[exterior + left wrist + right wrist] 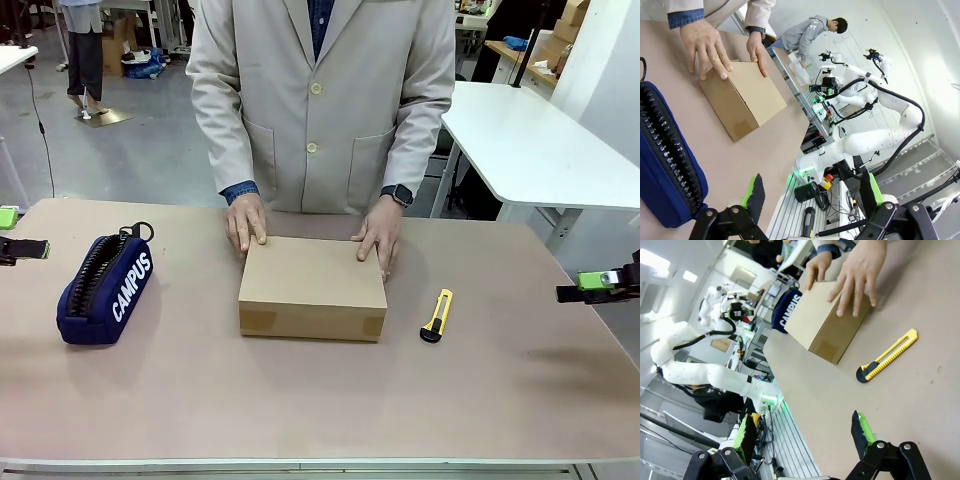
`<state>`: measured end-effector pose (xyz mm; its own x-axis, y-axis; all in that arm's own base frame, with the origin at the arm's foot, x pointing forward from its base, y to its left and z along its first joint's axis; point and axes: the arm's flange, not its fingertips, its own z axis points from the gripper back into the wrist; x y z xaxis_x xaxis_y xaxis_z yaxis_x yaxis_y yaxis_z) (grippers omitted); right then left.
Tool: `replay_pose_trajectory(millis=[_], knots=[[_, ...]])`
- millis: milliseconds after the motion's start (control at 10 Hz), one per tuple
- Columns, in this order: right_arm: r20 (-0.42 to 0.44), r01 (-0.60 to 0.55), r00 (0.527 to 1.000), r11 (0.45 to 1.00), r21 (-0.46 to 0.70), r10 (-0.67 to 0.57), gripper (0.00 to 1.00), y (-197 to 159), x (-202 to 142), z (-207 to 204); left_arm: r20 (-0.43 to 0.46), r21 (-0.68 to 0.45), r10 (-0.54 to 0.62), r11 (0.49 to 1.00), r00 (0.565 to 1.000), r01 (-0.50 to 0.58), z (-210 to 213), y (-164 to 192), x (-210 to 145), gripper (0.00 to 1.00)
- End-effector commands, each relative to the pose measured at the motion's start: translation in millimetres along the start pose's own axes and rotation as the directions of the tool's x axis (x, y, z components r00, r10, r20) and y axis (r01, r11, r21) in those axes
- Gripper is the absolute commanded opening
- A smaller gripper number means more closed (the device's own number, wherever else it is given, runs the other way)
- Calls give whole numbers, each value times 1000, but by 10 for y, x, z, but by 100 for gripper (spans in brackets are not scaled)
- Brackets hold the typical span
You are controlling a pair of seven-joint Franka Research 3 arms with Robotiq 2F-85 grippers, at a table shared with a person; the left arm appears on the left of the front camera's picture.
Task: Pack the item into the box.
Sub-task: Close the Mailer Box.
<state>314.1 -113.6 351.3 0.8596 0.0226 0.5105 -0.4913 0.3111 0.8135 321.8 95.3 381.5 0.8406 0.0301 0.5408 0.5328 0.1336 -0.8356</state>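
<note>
The box (312,285) is plain brown cardboard and lies shut in the middle of the table; I also see it in the wrist views (742,100) (827,320). A person across the table rests both hands (246,222) (381,238) on its far edge. The item is in view. My left gripper (22,233) (812,192) hangs open at the table's far left, well away from the box, with nothing between its fingers. My right gripper (597,285) (804,432) hangs open at the far right edge, also holding nothing.
A navy "CAMPUS" zip pouch (105,288) (665,165) lies left of the box, near my left gripper. A yellow-and-black utility knife (437,315) (887,356) lies right of the box. Bare table (320,400) stretches along the near side.
</note>
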Motion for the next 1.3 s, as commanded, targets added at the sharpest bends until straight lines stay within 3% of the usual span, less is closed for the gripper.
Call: replay_pose_trajectory(millis=[0,1200], knots=[[-12,-22,1000,1000,4,22,100,28,-12,17,-6,8,1,1000,1000,-1,21,-27,-13,100],[-12,-22,1000,1000,4,22,100,28,-12,17,-6,8,1,1000,1000,-1,21,-27,-13,100]])
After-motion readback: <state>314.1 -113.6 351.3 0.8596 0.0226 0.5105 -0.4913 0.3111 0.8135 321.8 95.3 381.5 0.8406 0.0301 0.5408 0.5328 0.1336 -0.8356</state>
